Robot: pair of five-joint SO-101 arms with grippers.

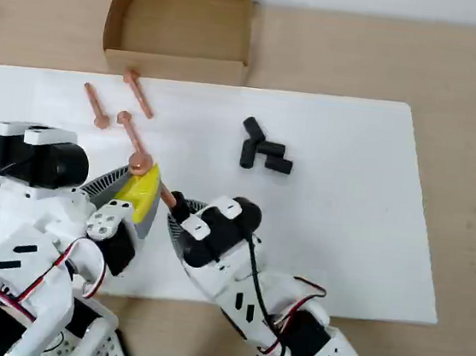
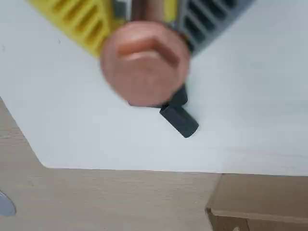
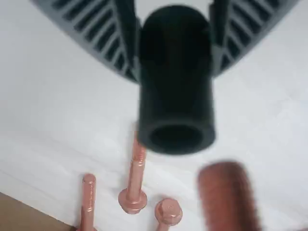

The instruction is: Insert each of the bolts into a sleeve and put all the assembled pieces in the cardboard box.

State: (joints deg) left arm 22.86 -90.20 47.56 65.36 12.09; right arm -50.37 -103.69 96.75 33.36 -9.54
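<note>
Starting at the left of the high view, you have a copper-coloured metal bolt (image 1: 97, 104) lying flat on the white rectangular sheet (image 1: 343, 233). A second bolt (image 1: 138, 93) lies a little to its right, one end just beside the front wall of the open brown cardboard box (image 1: 173, 66). A third bolt (image 1: 131, 134) lies below that one, and its lower end comes close to your left gripper (image 1: 147, 185).

That gripper has one yellow finger (image 2: 79, 19) and one grey. It is clenched on a fourth bolt (image 1: 141, 164), whose round flanged head faces the left wrist camera and whose threaded shank points right.

Just to the right, your right gripper (image 3: 175, 43) is grasping a short black cylindrical sleeve (image 3: 175, 91) between its grey fingers. The sleeve's open bore is turned toward the loose bolts. The held bolt's threaded tip sits just beside the sleeve's mouth, not inside it.

Farther right, near the middle of the sheet, a cluster of black sleeves (image 1: 262, 151) lies flat. Its pieces touch one another and are well apart from both grippers.

The cardboard box stands on the light wooden table (image 1: 471, 170), against the sheet's far edge.
</note>
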